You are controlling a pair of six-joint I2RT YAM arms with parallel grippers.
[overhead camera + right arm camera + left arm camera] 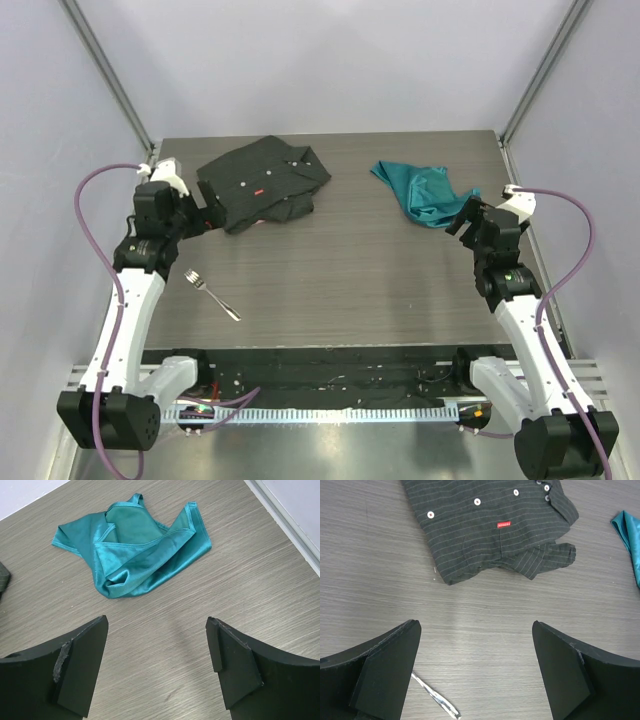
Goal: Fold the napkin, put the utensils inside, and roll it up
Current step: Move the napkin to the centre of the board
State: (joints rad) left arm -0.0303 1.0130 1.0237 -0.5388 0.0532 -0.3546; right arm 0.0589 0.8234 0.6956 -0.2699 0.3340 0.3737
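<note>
Top: shiny teal napkin (425, 192) lay crumpled far right, thin steel fork (212, 294) near left, well apart. Left wrist: left gripper (476, 672) gaped wide, empty, short of the striped shirt (490, 530). Right wrist: right gripper (157, 665) wide too, napkin just ahead; I'd pinch a hemmed corner, drag the slippery cloth flat

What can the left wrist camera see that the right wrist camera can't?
Only the left wrist view shows the black shirt with its buttons and red tag, plus one end of the fork near the left gripper. Only the right wrist view shows the whole crumpled napkin, the edge of the table and the right gripper. Both show bare table and open black fingers. The left view also catches a sliver of the napkin.
</note>
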